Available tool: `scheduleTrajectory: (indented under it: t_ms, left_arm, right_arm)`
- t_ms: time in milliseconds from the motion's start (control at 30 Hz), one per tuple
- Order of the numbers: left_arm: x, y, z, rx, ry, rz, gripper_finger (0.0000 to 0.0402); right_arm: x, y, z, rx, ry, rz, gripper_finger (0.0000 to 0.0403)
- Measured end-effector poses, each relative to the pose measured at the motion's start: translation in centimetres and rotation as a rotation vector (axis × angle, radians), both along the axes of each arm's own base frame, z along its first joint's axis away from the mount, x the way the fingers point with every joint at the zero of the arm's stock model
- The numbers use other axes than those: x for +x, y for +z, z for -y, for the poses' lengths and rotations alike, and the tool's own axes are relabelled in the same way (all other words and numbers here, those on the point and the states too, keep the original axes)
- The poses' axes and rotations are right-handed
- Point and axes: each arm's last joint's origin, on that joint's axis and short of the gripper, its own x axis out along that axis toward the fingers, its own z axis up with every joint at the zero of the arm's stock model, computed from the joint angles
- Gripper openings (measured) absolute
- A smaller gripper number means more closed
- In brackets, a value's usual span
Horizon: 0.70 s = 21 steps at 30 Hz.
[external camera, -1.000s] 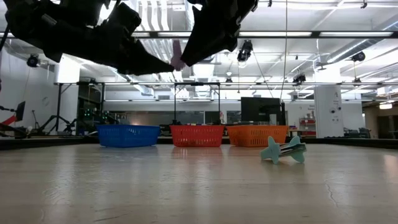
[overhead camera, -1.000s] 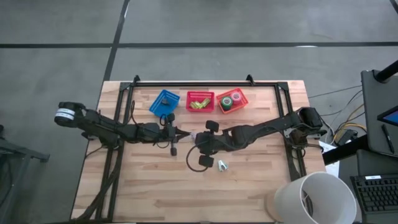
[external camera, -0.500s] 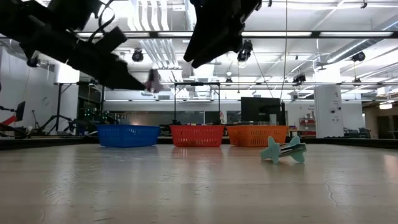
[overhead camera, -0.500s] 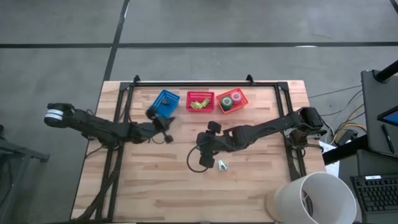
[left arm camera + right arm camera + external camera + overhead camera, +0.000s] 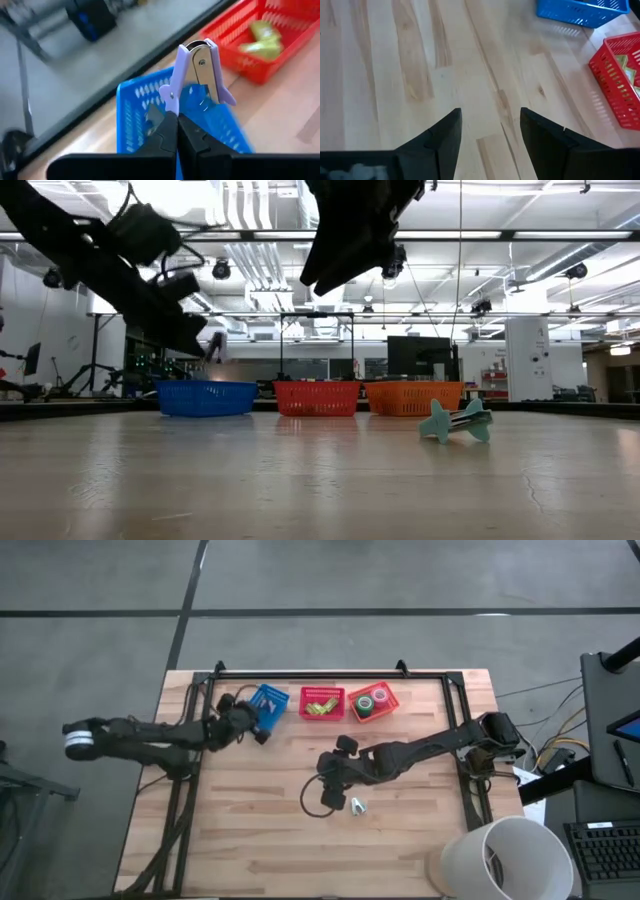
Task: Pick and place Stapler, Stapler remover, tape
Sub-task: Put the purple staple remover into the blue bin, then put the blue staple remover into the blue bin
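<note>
The left gripper (image 5: 176, 116) pinches a lilac staple remover (image 5: 197, 75) just above the blue basket (image 5: 131, 125), so dropping it seems the step in hand. The right gripper (image 5: 490, 131) hangs spread over bare table. Tape rolls (image 5: 372, 703) already sit in the orange basket (image 5: 389, 700); a teal staple remover (image 5: 455, 421) lies unpicked on the table (image 5: 250, 840)

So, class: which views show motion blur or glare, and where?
Left wrist view: the red basket and floor smear, while the lilac staple remover in the left pincer stays crisp. Low view: ceiling lights glare, the tabletop shines. Right wrist view: sharp wood grain.
</note>
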Motion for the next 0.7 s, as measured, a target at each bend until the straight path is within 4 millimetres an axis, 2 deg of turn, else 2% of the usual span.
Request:
scheduleTrajectory:
  t_ms: [167,300,567,700]
  left_arm:
    - [-0.9,-0.7,-2.7,-0.082,0.074,0.011,0.0008]
    - [-1.2,-0.9,-3.8,-0.141,0.036,0.047,0.0018]
    - [-1.0,-1.6,-4.0,-0.187,0.024,0.033,0.0016]
    - [-0.7,-1.3,-3.9,-0.213,-0.006,0.101,0.0014]
  right_arm:
    - [-0.2,-0.5,-0.2,-0.004,0.005,-0.014,0.0196]
    - [-0.4,-1.1,-0.1,-0.010,0.003,-0.032,0.0196]
    - [-1.0,-2.5,0.0,0.001,-0.025,-0.067,0.0196]
    - [-1.1,-2.7,0.0,0.006,-0.031,-0.072,0.0196]
